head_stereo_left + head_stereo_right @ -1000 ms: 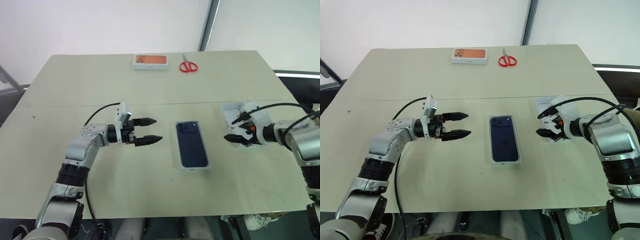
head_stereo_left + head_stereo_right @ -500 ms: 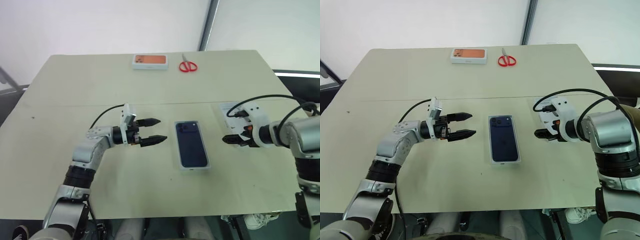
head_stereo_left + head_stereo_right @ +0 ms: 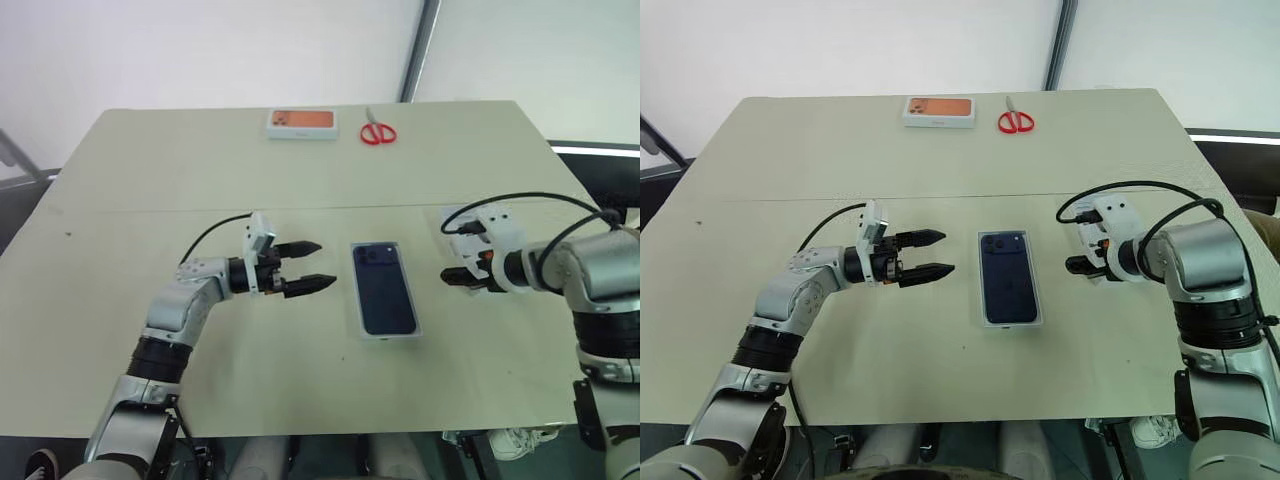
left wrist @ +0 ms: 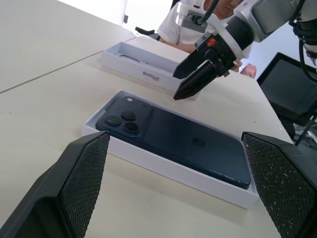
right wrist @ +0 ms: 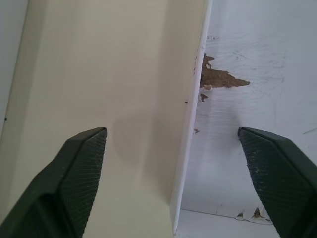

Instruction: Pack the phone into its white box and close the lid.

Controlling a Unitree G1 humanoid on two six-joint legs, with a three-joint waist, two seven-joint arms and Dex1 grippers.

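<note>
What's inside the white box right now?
The phone lies flat inside the white box, back up with its camera bump showing. It covers nearly the whole floor, so whatever lies beneath it cannot be seen. The lid sits apart, to its right.

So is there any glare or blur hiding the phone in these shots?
Left eye view: phone evenly lit, no glare. Left wrist view: phone sharp, soft sheen on its back, left gripper fingers blurred up close. Right wrist view: lid wall slightly soft.

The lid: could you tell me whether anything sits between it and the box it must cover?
Nothing visible does. Bare table separates the lid from the box holding the phone; the right gripper hangs at the lid.
</note>
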